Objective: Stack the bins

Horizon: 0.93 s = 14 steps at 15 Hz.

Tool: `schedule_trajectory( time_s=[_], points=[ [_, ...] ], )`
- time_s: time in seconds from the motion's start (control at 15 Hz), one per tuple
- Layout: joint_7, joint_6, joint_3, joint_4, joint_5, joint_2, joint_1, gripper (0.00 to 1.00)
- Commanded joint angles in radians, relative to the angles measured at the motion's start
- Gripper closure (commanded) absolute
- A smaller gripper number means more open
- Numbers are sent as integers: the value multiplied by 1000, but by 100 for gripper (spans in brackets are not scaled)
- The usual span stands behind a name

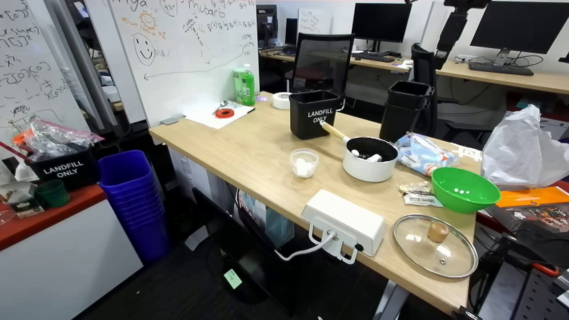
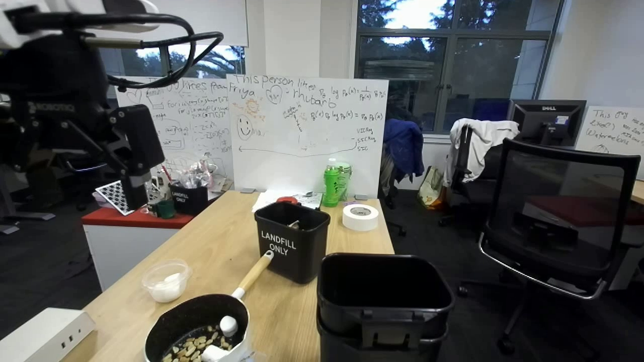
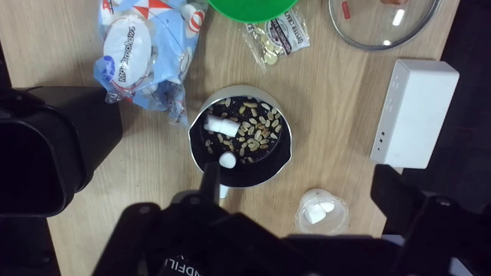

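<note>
Two plain black bins stand nested at the table's edge. The upper bin (image 1: 402,101) sits inside the lower bin (image 1: 397,122), and both rims also show in an exterior view, upper bin (image 2: 347,314), lower bin (image 2: 382,349). In the wrist view the nested bins (image 3: 86,126) are at the left. A separate black bin with white "LANDFILL ONLY" lettering (image 1: 311,120) stands upright on the table, also in an exterior view (image 2: 297,251); something light shows inside it. My gripper (image 3: 297,172) is open and empty, high above the table; it also shows in an exterior view (image 1: 441,58).
A white pot (image 1: 371,169) with a wooden handle stands between the bins, its handle close to the lettered bin. Nearby are a clear cup (image 1: 304,163), marshmallow bag (image 1: 424,153), green bowl (image 1: 464,189), glass lid (image 1: 418,249), white power box (image 1: 344,218) and tape roll (image 2: 360,217).
</note>
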Motion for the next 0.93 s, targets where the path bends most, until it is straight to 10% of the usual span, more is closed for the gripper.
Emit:
schedule_trajectory(
  time_s=[0.0, 0.87],
  points=[
    [15, 13, 18, 66, 66, 66, 0, 0],
    [103, 34, 69, 184, 64, 186, -18, 0]
  ],
)
